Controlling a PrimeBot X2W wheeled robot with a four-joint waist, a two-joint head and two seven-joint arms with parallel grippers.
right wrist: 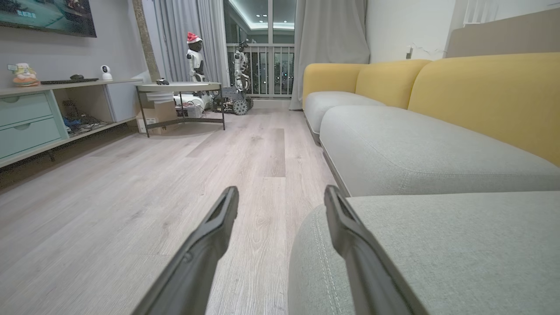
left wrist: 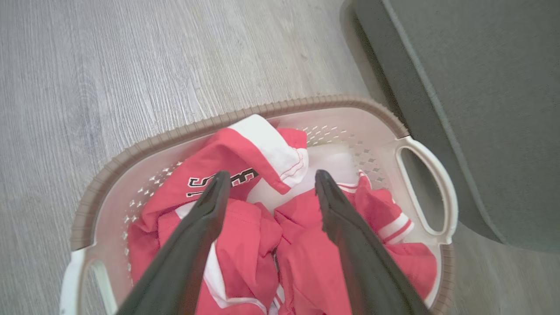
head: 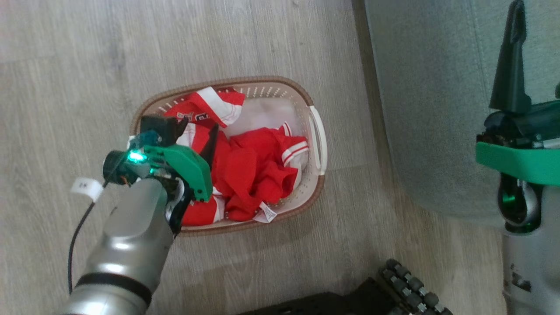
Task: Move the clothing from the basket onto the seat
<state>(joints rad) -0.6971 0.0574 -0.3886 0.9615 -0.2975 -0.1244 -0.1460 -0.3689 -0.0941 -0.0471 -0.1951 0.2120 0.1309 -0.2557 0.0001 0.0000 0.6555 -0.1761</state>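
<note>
1. Left gripper (left wrist: 271, 175): jaws wide apart, nothing pinched. Poised over the clothing (left wrist: 245, 232), tips straddling the crumpled middle fold. Probably lined up for a plunge-and-pinch. Contact with cloth: cannot tell.
2. Clothing: all inside the basket (left wrist: 175, 131), none on the seat (head: 437, 109). Bright red thin knit, white stripe trim, black numerals on one folded flap, small white label near the rim. Limp and bunched, so likely to drape and drag when lifted.
3. Basket: oval, white perforated plastic, brown woven-look rim, white loop handles. Set on pale wood-grain floor (head: 87, 65), just beside the seat, so a short carry.
4. Right gripper (right wrist: 281, 190): jaws also apart, empty, over the seat's edge, well clear of the basket. Seat: grey woven fabric, rounded edge, stitched seam.
</note>
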